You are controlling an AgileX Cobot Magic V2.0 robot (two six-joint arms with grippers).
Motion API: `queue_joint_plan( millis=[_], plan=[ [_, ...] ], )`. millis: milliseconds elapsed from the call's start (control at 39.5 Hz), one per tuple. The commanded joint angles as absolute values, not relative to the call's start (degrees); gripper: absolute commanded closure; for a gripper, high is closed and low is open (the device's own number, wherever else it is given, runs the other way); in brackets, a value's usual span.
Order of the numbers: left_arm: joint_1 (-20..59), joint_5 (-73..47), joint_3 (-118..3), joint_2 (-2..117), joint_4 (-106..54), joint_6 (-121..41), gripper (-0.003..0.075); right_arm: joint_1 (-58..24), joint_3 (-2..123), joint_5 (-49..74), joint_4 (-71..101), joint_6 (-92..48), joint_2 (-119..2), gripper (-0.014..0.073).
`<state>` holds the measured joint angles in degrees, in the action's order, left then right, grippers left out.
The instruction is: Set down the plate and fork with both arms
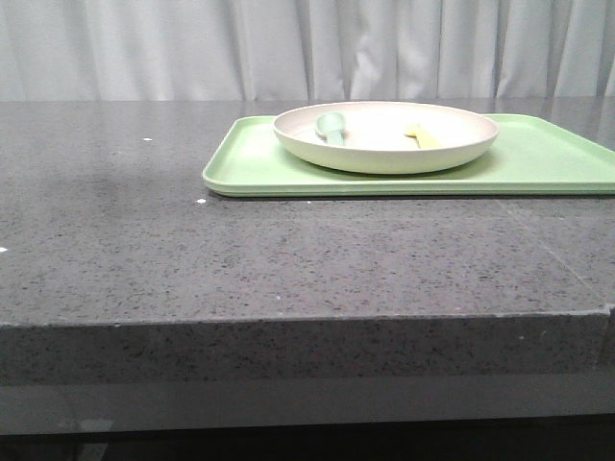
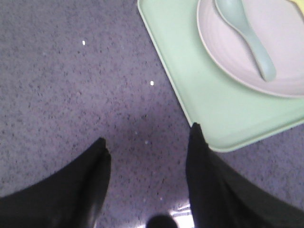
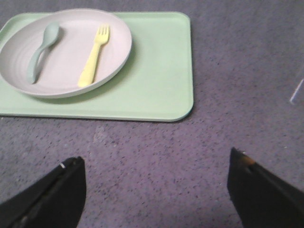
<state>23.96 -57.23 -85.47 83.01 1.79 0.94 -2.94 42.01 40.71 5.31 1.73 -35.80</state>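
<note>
My left hand (image 2: pixel 147 156) is hovering spread and empty over the grey surface (image 1: pixel 288 259), beside the near left corner of the light-green tray (image 1: pixel 538 158). My right hand (image 3: pixel 156 187) is also hanging wide apart, holding nothing, near the tray's right end. The plate (image 1: pixel 384 154) is sitting on the tray toward the surface's far edge, carrying the yellow fork (image 3: pixel 94 56) and a grey-green spoon (image 3: pixel 42 47) side by side, apart.

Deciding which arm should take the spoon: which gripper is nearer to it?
Left, probably. The left gripper hangs open over the table beside the tray's corner, the spoon just beyond. The right gripper, also open, sits farther back from the tray.
</note>
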Motion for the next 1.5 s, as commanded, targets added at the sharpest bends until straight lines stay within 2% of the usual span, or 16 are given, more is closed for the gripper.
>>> queue_joint_plan(
  millis=[0,152,329,456,583,710,1470],
  plan=[
    [20.74,-52.36,-79.73,75.12,-3.01,-2.43,0.0360,-4.73,47.64,42.28,8.62,-2.23,-39.93,-0.0031],
    [16.12,-50.63,-67.72,64.99,-6.52,-4.80,0.0362,-9.13,53.06,45.32,14.19,-7.11,-46.33,-0.0031],
    [14.83,-50.12,-58.26,55.85,-6.52,-4.80,0.0362,-14.73,59.23,46.89,14.39,-7.19,-54.36,-0.0025],
    [14.83,-49.98,-54.06,51.40,-6.52,-4.80,0.0362,-18.05,65.53,49.60,12.77,-5.57,-61.49,0.0020],
    [14.83,-49.89,-52.34,49.79,-6.52,-4.80,0.0362,-19.42,72.51,53.30,8.84,0.00,-69.53,0.0056],
    [14.83,-49.89,-51.99,49.79,-6.52,-4.80,0.0362,-19.57,79.93,58.38,4.26,3.99,-76.90,0.0055],
    [14.83,-49.49,-51.99,51.31,-6.52,-4.80,0.0362,-17.72,112.14,69.99,-0.34,10.61,-107.64,0.0055]
  ],
)
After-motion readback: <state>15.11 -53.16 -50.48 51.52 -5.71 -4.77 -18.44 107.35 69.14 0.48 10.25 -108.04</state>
